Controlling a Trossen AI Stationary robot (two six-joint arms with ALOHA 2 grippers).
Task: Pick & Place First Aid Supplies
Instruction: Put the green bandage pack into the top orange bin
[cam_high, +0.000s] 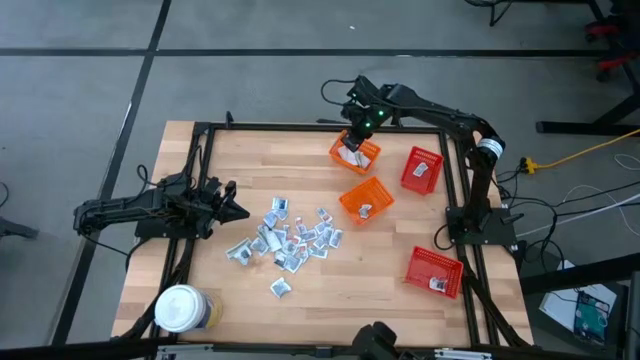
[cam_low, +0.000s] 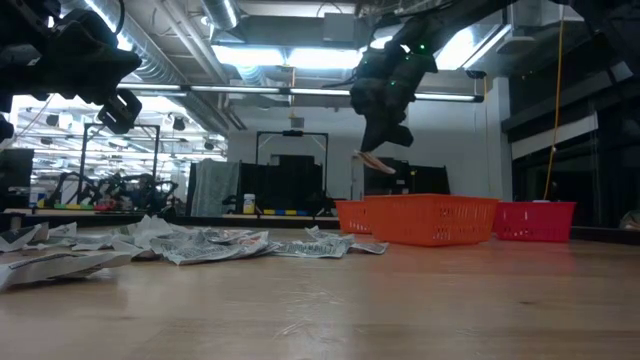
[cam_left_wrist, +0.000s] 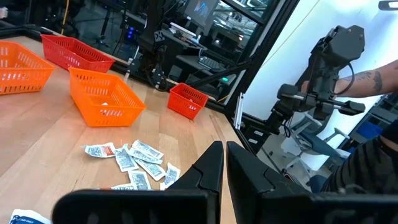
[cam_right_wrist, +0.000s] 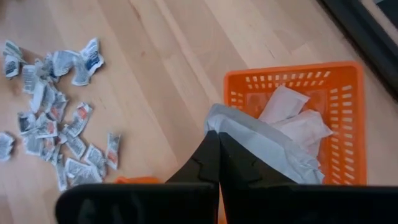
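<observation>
The first aid supplies are a loose pile of small silvery-white sachets lying flat mid-table, also visible in the right wrist view as the pile. My right gripper hangs over the far orange basket, shut on one pale packet. A few white packets lie inside that basket. My left gripper waits above the table's left side, just left of the pile, with its fingers together and touching nothing. My right gripper pinches the pale packet between its two fingers at one end, coming from above and pointing down. The packet is lifted clear and sticks out tilted below the fingers, over the far orange basket.
A second orange basket sits right of the pile. One red basket stands near the right edge and another at the near right. A white-lidded round jar stands at the near left corner. Bare wood lies near the front.
</observation>
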